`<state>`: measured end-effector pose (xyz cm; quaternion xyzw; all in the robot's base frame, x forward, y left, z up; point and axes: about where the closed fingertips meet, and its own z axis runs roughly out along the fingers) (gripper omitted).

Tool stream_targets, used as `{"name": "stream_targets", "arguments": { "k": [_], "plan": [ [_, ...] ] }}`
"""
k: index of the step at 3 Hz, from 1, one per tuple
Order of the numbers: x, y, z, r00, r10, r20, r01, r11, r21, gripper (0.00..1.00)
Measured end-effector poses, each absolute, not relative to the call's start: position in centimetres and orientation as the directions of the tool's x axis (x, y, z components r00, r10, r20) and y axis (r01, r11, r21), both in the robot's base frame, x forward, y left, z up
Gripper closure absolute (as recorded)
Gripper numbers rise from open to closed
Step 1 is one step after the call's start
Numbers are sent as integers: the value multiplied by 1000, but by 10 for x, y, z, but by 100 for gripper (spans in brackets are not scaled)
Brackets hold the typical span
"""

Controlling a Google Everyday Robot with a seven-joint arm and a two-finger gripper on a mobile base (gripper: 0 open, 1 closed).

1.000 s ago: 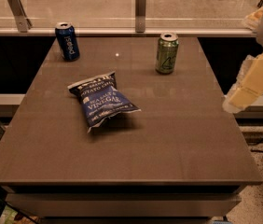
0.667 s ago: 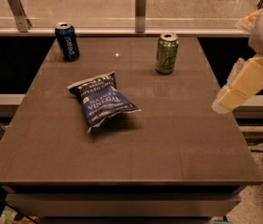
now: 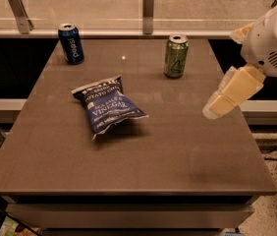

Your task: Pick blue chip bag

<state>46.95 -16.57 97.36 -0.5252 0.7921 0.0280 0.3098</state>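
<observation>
One broad brown tabletop [image 3: 128, 156] is filling most of the view, and it is carrying three things in all: one bag and two cans. One white robot arm [image 3: 271, 38] is showing at the upper right edge, angling down and to the left.

One blue chip bag [image 3: 106, 109] is lying flat just left of the tabletop's middle. Its white lettering is facing up and its pale top edge is pointing toward the far left. It is sitting nearer the camera than both cans and touching neither.

One cream-coloured tool [image 3: 212, 109] is hanging at the end of that arm, over the right side of the tabletop near its right edge. It is fully open. It is well apart from the bag and from both cans, and it is touching none of them.

Two cans now, both standing upright near the far edge. One green can [image 3: 176, 56] is sitting right of centre, and one blue can [image 3: 71, 44] is sitting by the far left corner.

Two metal posts are standing behind the tabletop, one at the left [image 3: 18, 9] and one near the middle [image 3: 148, 9].
</observation>
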Motion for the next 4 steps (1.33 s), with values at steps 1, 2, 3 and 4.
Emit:
{"name": "stream_targets", "arguments": {
  "k": [1, 2, 3, 4],
  "plan": [
    [481, -151, 960, -250, -798, -548, -863, 441, -248, 0],
    [479, -142, 954, -241, -797, -554, -865, 435, -248, 0],
    [475, -127, 942, -232, -797, -558, -871, 425, -245, 0],
    [472, -115, 930, -228, -787, -573, -871, 428, -242, 0]
  ]
}}
